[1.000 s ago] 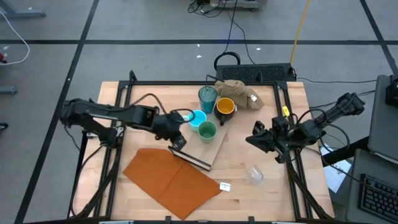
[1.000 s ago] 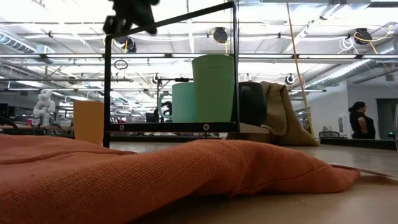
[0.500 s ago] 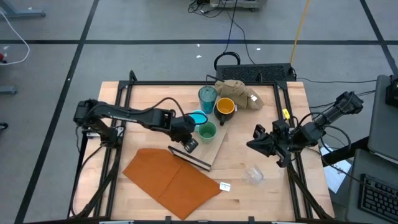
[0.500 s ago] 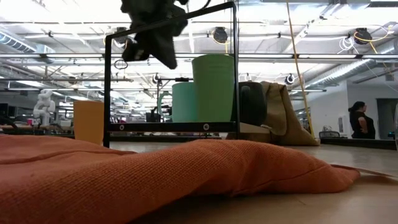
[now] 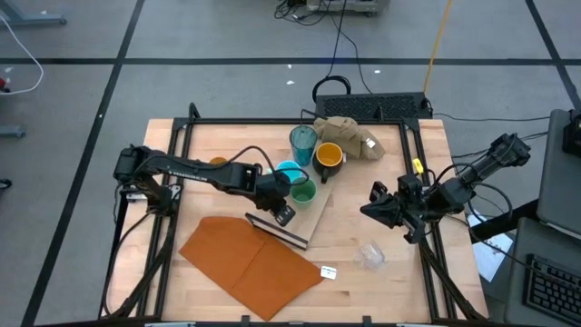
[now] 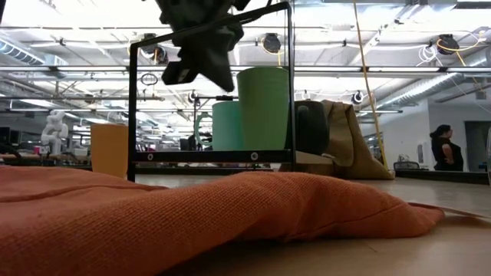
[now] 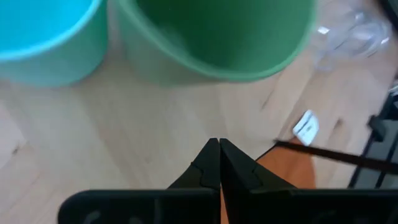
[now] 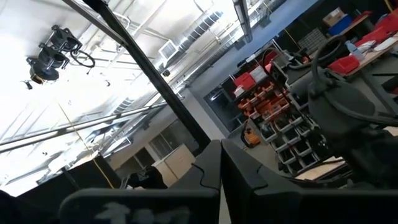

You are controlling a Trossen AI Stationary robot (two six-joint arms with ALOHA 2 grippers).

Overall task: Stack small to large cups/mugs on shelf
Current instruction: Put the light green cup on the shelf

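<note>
The pale wooden shelf lies flat at the table's middle, with a dark strip along its near end. The green cup stands upright on it, next to the light blue mug. Behind them stand the teal tumbler and the dark yellow-lined mug. The orange cup stands to the left. The clear glass lies at the near right. My left gripper hovers shut over the shelf, just near of the green cup. My right gripper waits shut at the right, pointing upward.
An orange-brown sheet covers the near left of the table and touches the shelf's near end. A tan cloth lump sits at the far middle. A small white tag lies by the sheet. A person stands far off in the room.
My left gripper has moved toward the table's right edge and down. It has passed along the near side of the light blue mug and now hangs above the shelf next to the green cup, its fingers shut throughout. The cups have stayed where they were.
</note>
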